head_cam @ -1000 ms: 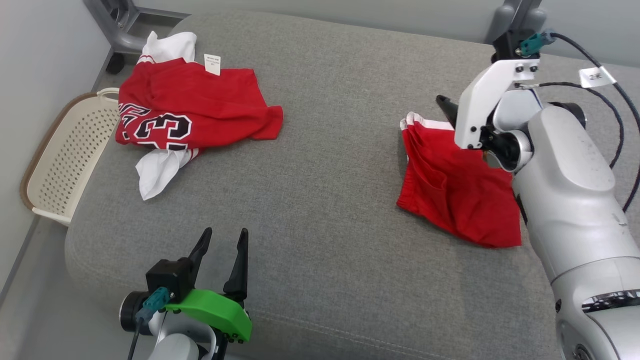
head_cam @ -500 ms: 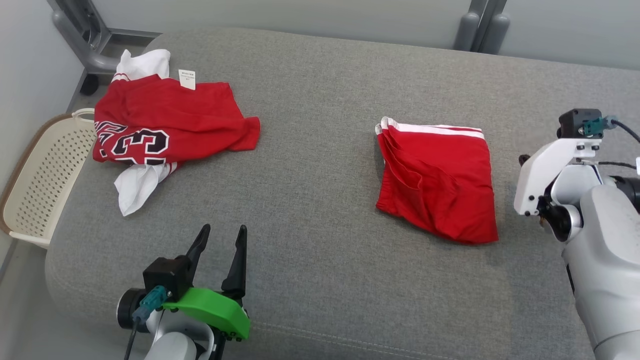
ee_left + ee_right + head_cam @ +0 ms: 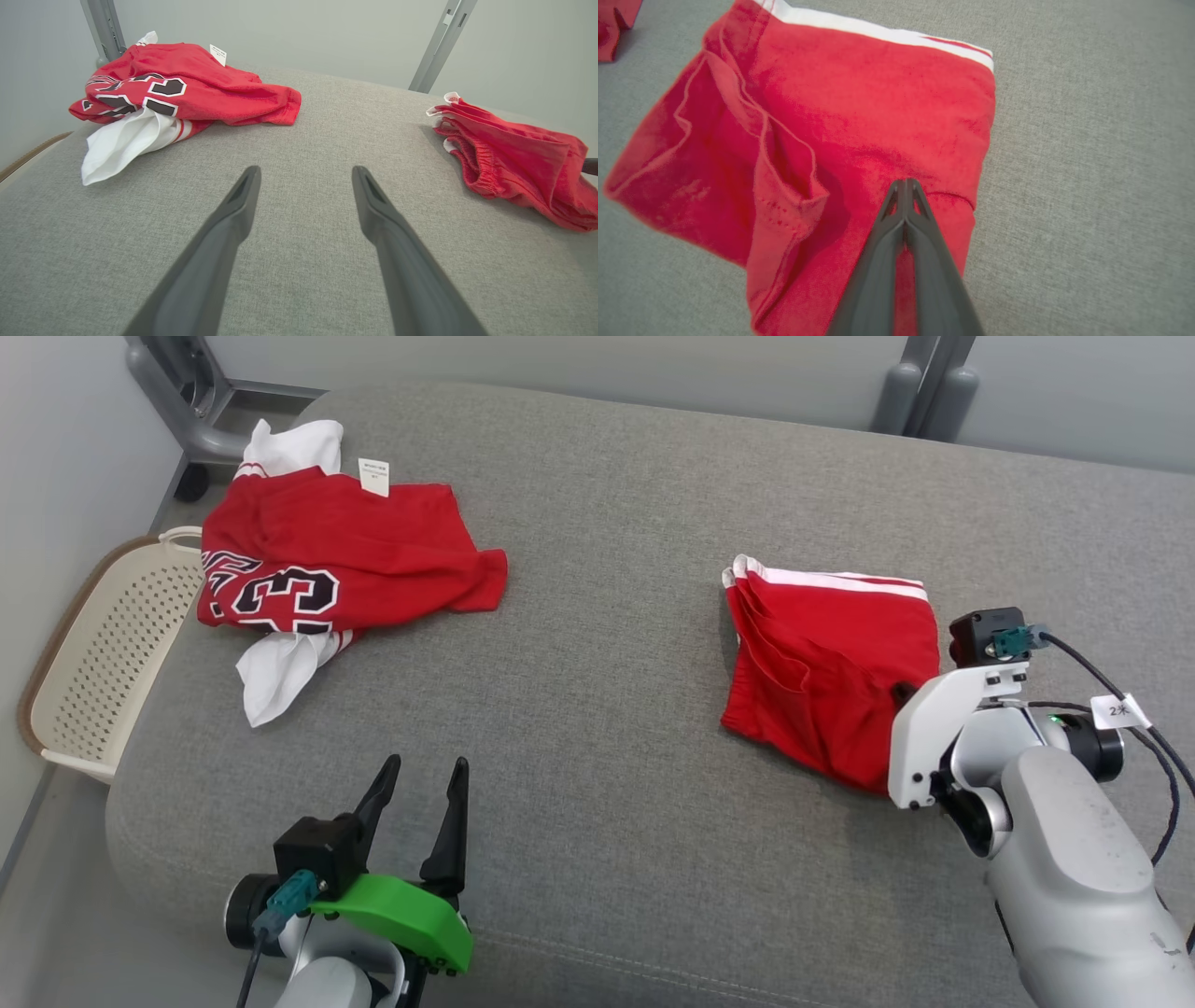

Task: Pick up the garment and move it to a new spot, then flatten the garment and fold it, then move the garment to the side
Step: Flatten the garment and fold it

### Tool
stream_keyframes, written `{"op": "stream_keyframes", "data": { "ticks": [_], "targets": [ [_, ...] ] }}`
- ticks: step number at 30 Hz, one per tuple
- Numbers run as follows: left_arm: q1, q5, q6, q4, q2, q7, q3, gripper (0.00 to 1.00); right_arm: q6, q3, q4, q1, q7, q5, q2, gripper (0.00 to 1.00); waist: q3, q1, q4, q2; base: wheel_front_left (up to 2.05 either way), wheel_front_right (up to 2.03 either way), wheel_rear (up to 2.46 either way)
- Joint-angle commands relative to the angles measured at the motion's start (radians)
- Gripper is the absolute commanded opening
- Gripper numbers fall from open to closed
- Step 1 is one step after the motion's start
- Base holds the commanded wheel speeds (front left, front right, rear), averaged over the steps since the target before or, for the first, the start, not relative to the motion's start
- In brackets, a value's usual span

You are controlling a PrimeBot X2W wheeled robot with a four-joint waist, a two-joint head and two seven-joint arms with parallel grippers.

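The right gripper (image 3: 906,183) is seen with its two dark fingers pressed together, tips laid over the near part of the folded red shorts (image 3: 859,102). Whether cloth is pinched between them cannot be told. The white-striped waistband lies beyond the tips, and a pocket fold lies to their left. The left gripper (image 3: 425,765) is held with its jaws spread wide and nothing between them, above bare grey cushion (image 3: 607,663). A crumpled red and white numbered jersey (image 3: 355,551) is found well ahead of those jaws and to their left. A perforated cream basket (image 3: 103,644) is set beyond the cushion's left edge.
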Motion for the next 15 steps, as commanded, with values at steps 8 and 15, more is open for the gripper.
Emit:
{"op": "stream_keyframes", "data": {
  "ticks": [8,15],
  "targets": [
    [0.015,-0.013,0.008,0.002,0.01,0.002,-0.003,1.0,0.0,0.072,0.022,0.007,-0.011,0.013,0.037,0.0,-0.005,0.0,0.03,-0.0001,0.0,0.0,0.0],
    [0.016,-0.02,0.007,0.006,0.008,0.001,-0.01,1.0,0.0,0.138,0.055,-0.022,-0.011,0.03,0.065,0.0,-0.007,0.0,0.049,-0.0001,0.0,0.0,0.0]
  ]
}}
